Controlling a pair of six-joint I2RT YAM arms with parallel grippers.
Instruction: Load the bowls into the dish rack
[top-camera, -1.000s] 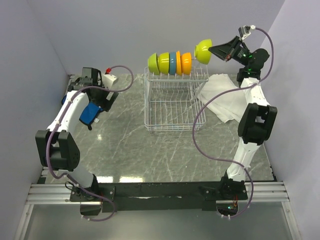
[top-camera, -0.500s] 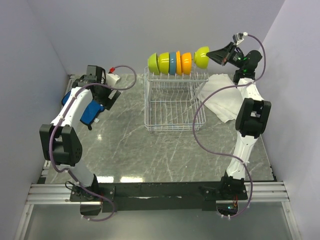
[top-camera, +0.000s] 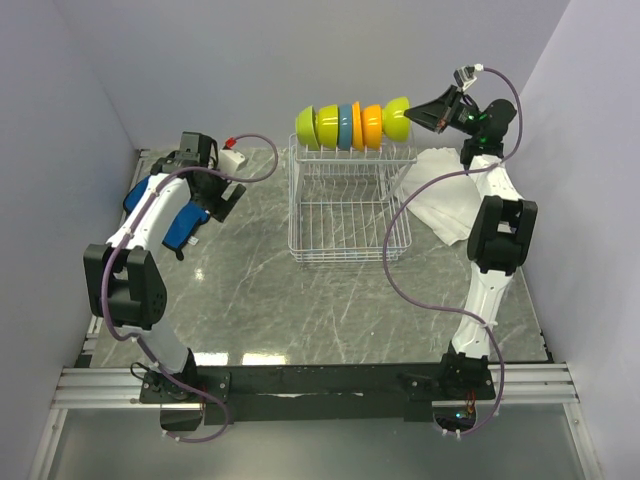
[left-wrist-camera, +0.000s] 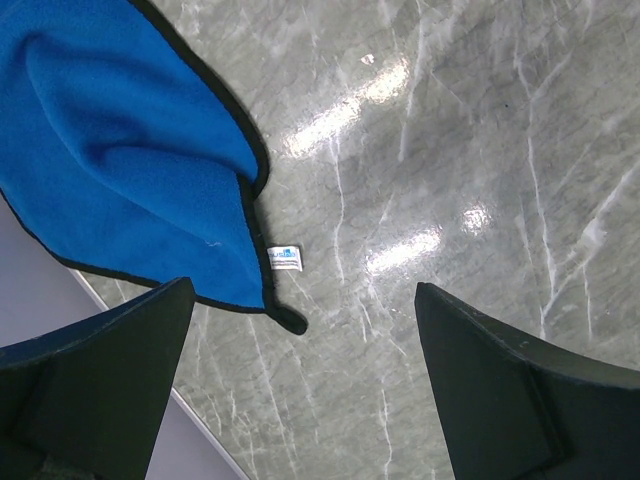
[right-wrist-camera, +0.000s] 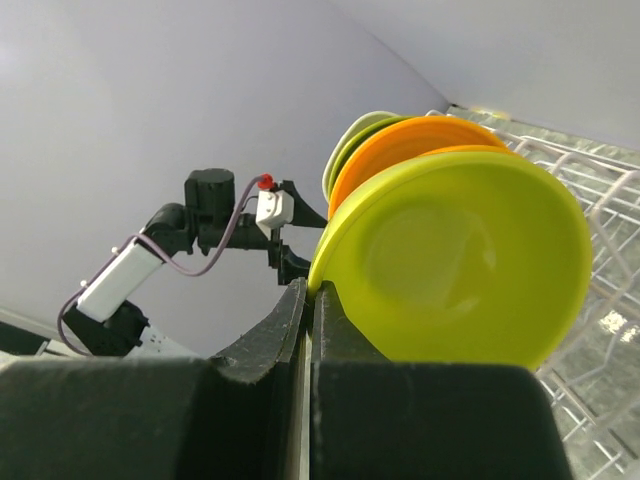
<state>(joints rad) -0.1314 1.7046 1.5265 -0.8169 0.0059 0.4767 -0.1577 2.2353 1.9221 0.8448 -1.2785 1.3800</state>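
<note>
Fingers (right-wrist-camera: 262, 345) of the right gripper (right-wrist-camera: 308, 292) were pressed together on the rim of a lime green bowl (right-wrist-camera: 455, 265), pinching it at its lower left edge in the wrist view. Just behind that bowl stood the orange bowl (right-wrist-camera: 400, 140), on edge, with another lime green rim showing past it. From above, the right gripper (top-camera: 416, 112) held the lime green bowl (top-camera: 396, 118) at the right end of the row, over the far, raised part of the dish rack (top-camera: 350, 215). It sat just beside the orange bowl (top-camera: 372, 125); whether it touched it, or rested in a slot, could not be told. Further left in the row stood the light blue bowl (top-camera: 346, 125) and the two other lime green bowls (top-camera: 318, 125), all upright on edge in the dividers. The rack's flat near tray held nothing. A white cloth (top-camera: 445, 205) lay crumpled on the table (top-camera: 300, 300) right of the rack.

Fingers (left-wrist-camera: 95, 385) of the left gripper (left-wrist-camera: 302, 290) were spread wide with nothing between them, over the marbled table (left-wrist-camera: 480, 150) at the far left. A blue cloth (left-wrist-camera: 110, 150) lay beneath, its small white label (left-wrist-camera: 284, 258) showing at one corner. From above, the left gripper (top-camera: 225, 197) hung over the right edge of the blue cloth (top-camera: 178, 225), well apart from the rack.
</note>
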